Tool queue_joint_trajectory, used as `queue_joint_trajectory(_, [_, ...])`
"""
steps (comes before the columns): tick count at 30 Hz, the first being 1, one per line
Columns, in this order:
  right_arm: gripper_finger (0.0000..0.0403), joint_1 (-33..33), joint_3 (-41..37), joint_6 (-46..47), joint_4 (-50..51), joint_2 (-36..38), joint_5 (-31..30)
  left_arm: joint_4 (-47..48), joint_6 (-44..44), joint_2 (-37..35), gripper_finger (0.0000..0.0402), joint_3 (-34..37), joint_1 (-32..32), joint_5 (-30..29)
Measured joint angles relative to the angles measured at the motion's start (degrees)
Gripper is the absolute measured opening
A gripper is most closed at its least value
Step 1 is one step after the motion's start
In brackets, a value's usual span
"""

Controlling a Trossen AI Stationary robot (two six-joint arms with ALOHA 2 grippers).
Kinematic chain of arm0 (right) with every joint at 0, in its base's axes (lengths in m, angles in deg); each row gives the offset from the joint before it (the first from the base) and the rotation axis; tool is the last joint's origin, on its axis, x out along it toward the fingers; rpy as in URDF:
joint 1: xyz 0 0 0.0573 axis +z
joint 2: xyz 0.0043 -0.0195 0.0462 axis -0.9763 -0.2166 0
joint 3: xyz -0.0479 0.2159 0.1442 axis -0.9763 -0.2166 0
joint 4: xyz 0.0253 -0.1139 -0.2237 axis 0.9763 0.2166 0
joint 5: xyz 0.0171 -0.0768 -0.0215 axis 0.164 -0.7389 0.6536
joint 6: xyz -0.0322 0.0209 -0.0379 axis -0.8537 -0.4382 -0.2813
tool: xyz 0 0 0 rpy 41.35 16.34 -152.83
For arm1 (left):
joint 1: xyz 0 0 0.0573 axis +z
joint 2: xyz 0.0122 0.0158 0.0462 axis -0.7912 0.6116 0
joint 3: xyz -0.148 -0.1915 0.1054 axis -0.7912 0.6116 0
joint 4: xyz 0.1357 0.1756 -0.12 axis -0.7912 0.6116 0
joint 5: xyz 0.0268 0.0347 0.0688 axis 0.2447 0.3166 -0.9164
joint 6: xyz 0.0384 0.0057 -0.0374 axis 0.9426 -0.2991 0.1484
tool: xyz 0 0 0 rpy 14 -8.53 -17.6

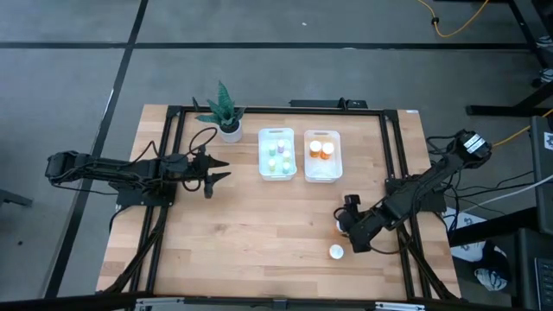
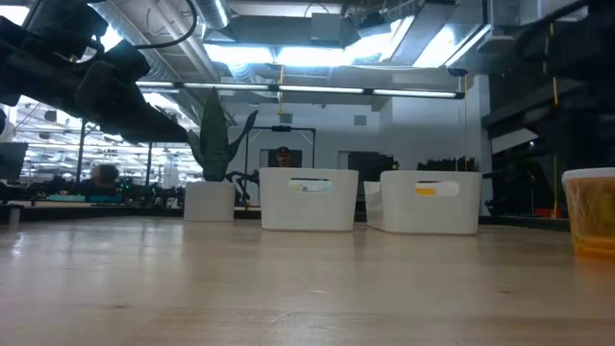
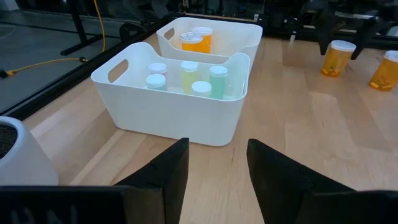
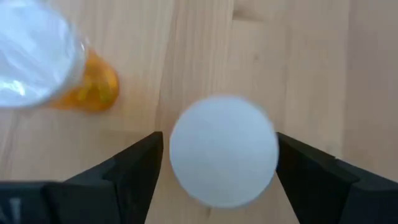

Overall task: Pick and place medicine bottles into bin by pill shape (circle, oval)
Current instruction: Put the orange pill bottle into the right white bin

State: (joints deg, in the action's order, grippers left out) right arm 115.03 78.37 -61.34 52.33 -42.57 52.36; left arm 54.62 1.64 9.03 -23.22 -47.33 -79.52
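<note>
Two amber bottles with white caps stand on the table at the near right. One (image 1: pixel 340 227) is under my right gripper (image 1: pixel 350 218); the other (image 1: pixel 336 251) stands nearer the front edge. In the right wrist view the first bottle's cap (image 4: pixel 224 158) lies between my open fingers, and the other bottle (image 4: pixel 56 68) stands beside it. Both also show in the left wrist view (image 3: pixel 339 57), (image 3: pixel 384 70). My left gripper (image 1: pixel 216 171) is open and empty, left of the bins, and also shows in its wrist view (image 3: pixel 217 168). My right gripper comes from above, pointing down, with one finger (image 4: pixel 140 165) on each side of the white cap of the upright bottle, which stands on the table. Whether the fingers touch the cap, I cannot tell.
Two white bins stand side by side at the far middle. The left one (image 1: pixel 262 155) holds several small pale green and pink bottles (image 3: pixel 189 78). The right one (image 1: pixel 321 173) holds two amber bottles (image 1: pixel 321 149). A potted plant (image 1: pixel 226 117) stands left of them.
</note>
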Motion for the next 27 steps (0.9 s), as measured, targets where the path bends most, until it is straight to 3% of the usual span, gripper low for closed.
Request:
queue_joint_trajectory(9, [0.0293,0.0,1.1,-0.1,0.1,0.0,-0.2,0.0,0.0,0.0,0.0155,0.0,0.0,0.0])
queue_joint_trajectory(22, [0.0221,0.0,1.1,1.3,0.4,0.0,0.0,0.0,0.0,0.0,0.0155,0.0,0.0,0.0])
queue_joint_trajectory(27, [0.021,0.0,1.1,4.0,0.4,0.2,-4.5,0.0,0.0,0.0,0.0155,0.0,0.0,0.0])
